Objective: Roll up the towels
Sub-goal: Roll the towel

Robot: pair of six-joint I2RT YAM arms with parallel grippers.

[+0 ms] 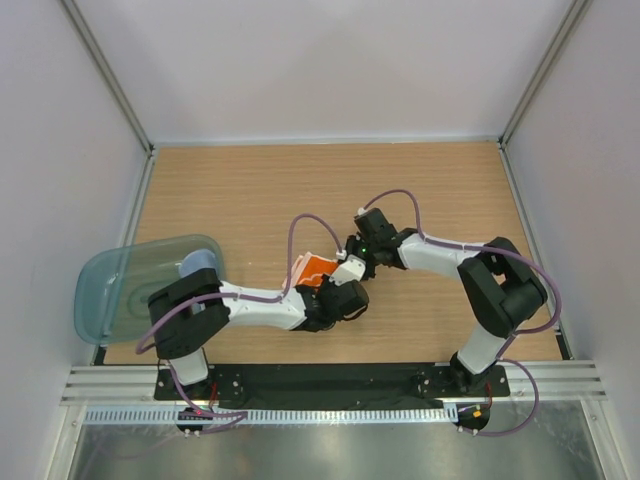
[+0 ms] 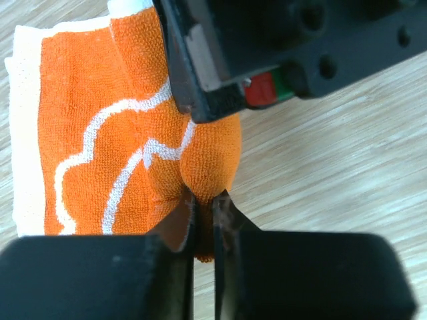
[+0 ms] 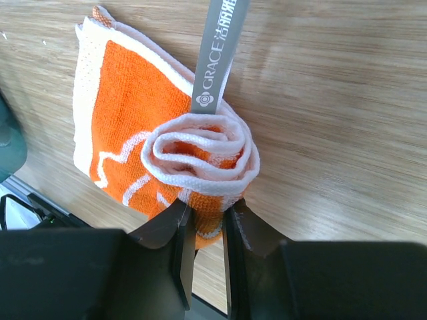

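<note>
1. Pale walls (image 1: 300,60) box in a wooden table (image 1: 250,190). Both arms meet over its middle, well away from every edge.
2. The left pincer (image 2: 202,203) has its jaws pressed together on a fold of the orange towel (image 2: 100,133). It grips the near end of the rolled part, right at its tips.
3. The right pincer (image 3: 208,212) is loosely around the lower lip of the roll's other end. The white spiral faces it just above its tips, and a grey label (image 3: 217,53) runs straight ahead from the roll.
4. The roll's long axis runs from one pincer to the other, so each is at one end. They face each other with only the roll between them, and the left arm is the nearer one.
5. The flat, unrolled part lies on the wood ahead and to the left of the left pincer. From the right pincer it lies above and to the left.
6. My judgement is that rolling on means turning both ends together toward that flat side. An uneven turn would likely skew the roll into a cone.
7. Bare wood surrounds the cloth beyond both pincers. The two heads crowd each other, so there is little slack between them.
8. A tray (image 1: 100,290) holding a pale blue towel (image 1: 198,264) sits well to the left of the left pincer, beside that arm's base.
</note>
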